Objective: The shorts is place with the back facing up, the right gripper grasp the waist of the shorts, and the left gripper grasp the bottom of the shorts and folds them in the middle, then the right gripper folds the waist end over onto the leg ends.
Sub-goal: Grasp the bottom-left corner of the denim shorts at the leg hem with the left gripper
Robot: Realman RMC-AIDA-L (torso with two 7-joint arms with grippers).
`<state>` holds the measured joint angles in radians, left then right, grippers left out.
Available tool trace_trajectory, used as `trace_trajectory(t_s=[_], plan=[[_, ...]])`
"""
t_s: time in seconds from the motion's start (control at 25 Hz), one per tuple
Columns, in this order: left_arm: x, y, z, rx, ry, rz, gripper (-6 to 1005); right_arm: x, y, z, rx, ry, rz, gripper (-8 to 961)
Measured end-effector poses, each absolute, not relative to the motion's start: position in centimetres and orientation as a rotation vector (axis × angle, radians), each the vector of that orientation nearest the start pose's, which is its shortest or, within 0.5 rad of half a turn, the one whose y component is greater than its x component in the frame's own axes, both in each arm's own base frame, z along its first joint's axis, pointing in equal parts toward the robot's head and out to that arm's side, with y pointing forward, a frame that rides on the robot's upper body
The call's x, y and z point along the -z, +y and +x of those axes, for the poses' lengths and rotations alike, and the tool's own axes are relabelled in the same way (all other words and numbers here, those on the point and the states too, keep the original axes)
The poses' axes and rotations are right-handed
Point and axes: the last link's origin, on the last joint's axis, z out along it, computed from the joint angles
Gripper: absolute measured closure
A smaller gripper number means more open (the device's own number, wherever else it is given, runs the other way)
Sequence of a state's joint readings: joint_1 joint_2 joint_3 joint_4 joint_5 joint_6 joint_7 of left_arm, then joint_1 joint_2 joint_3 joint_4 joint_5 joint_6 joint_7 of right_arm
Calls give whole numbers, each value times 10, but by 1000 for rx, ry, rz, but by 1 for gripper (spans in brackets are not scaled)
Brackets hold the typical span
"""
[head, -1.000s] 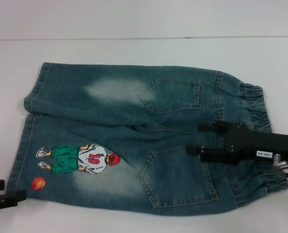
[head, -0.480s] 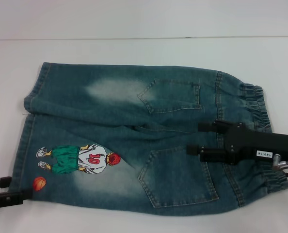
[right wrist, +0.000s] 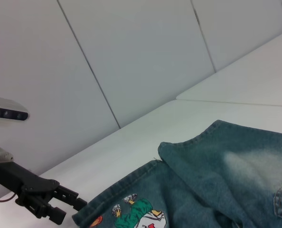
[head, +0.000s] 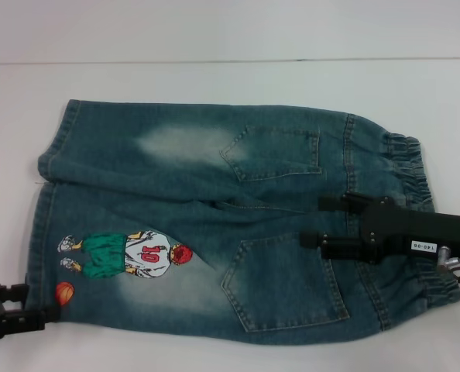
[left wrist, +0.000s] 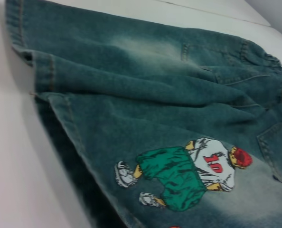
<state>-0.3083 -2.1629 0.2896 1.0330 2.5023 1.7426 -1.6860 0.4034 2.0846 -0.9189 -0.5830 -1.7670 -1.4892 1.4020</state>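
From above, the shorts (head: pixel 230 225) lie flat, back up, on the white surface (head: pixel 230 85). The right hand (head: pixel 323 221) hovers over the waist (head: pixel 416 225), fingers spread, holding nothing. The left hand (head: pixel 40 306) sits open at the leg hem corner. The left wrist view shows the leg hems and the player patch (left wrist: pixel 183 173). The right wrist view shows the left hand (right wrist: pixel 70 206) parted beside the hem.

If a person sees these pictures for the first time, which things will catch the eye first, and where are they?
First the shorts, faded blue-green denim spread flat on the white table, back pockets up. Next the bright cartoon player patch numbered 10, near the leg hems on the robot's left. Then the two black tools: the right gripper open above the shorts near the ruffled waist, and the left gripper open at the near hem corner.
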Motion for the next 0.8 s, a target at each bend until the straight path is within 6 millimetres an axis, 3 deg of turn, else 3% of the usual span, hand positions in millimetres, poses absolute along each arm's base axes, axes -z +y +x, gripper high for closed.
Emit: trace_trajectory(t_s=[0.48,0.8], plan=[[-35,238,-346,404,-1320,-2500,96,29,297,279,-806,839,-2678,6],[-36,242,-351,350,-1338,-2463,96,29,296,279,-806,841,-2677,7]])
